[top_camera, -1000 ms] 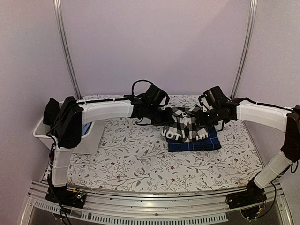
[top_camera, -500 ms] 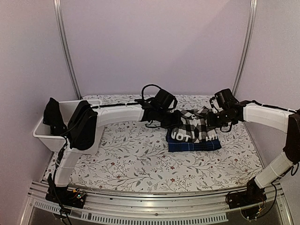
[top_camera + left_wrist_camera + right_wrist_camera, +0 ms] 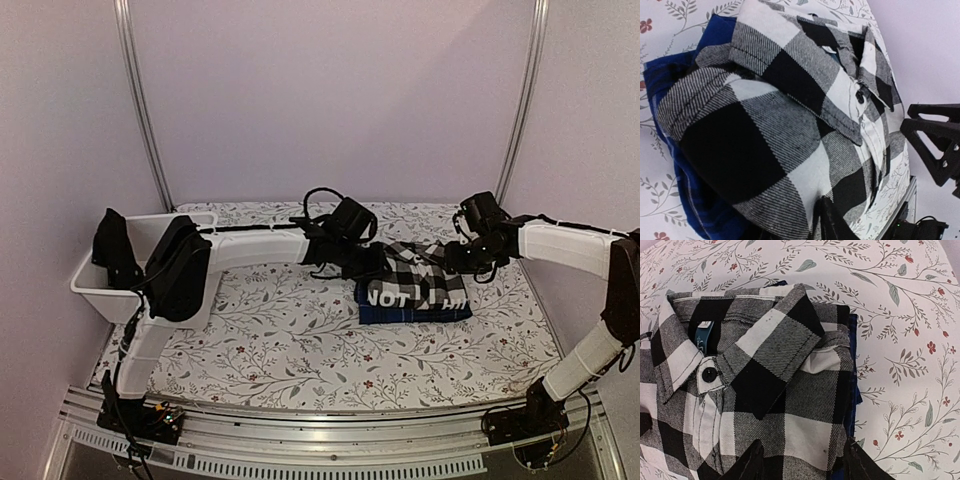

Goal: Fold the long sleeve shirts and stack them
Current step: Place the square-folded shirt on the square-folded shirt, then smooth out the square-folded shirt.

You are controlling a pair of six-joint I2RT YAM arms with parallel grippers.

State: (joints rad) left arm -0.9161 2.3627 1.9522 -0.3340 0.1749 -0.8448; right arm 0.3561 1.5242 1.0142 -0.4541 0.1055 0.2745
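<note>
Buffalo check shirt (image 3: 412,282) has come down over the last second, from hanging bunched between the arms to lying on the navy plaid shirt (image 3: 385,312)! Left gripper (image 3: 372,263) sits at its left edge, right gripper (image 3: 455,258) at the collar end; the right is opening, but whether the left is pinching cloth or spread, I cannot tell. The stack looks nearly made — letting go is already under way.

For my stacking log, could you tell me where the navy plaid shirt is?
In the top view, the navy plaid shirt lies folded right of centre on the table, under the checked shirt.
</note>
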